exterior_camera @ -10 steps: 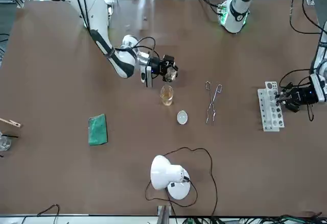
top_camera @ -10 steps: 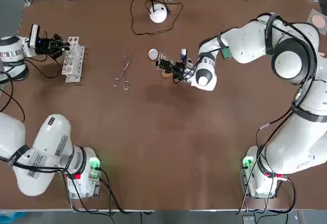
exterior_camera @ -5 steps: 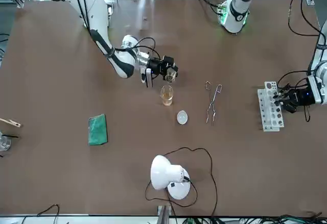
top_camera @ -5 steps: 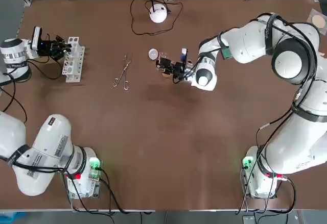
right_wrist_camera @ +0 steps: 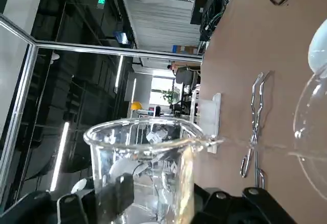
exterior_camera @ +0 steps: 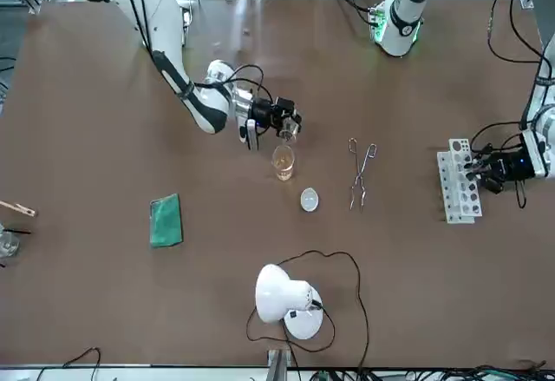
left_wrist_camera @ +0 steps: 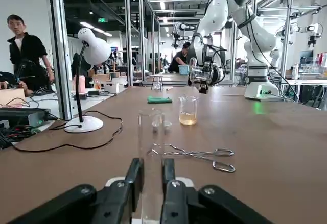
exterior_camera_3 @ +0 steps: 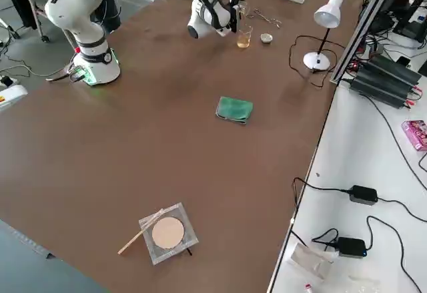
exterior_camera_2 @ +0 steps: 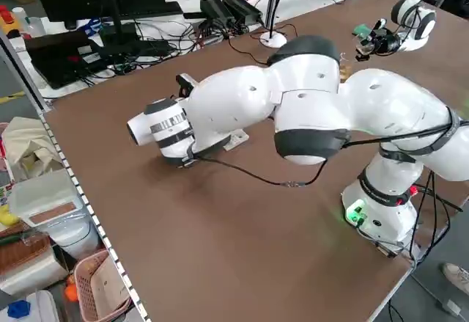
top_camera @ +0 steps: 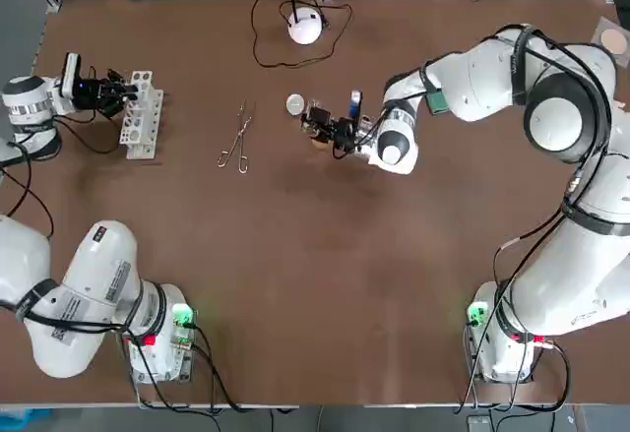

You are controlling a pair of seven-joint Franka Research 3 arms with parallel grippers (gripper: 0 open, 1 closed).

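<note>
My right gripper is shut on a small clear beaker, held tipped on its side. Its lip hangs just above a second beaker that stands on the table with amber liquid in it, also seen as beaker. At the far left my left gripper is beside the white test tube rack. In the left wrist view its fingers are shut on an upright glass test tube.
Metal tongs and a small round glass dish lie between rack and beakers. A white desk lamp with a looped cable stands beyond them. A green sponge and a wire gauze square lie on the robot's right.
The right gripper has shifted slightly toward the lamp side with the tipped beaker. The left wrist has stayed beside the rack, still holding the tube.
</note>
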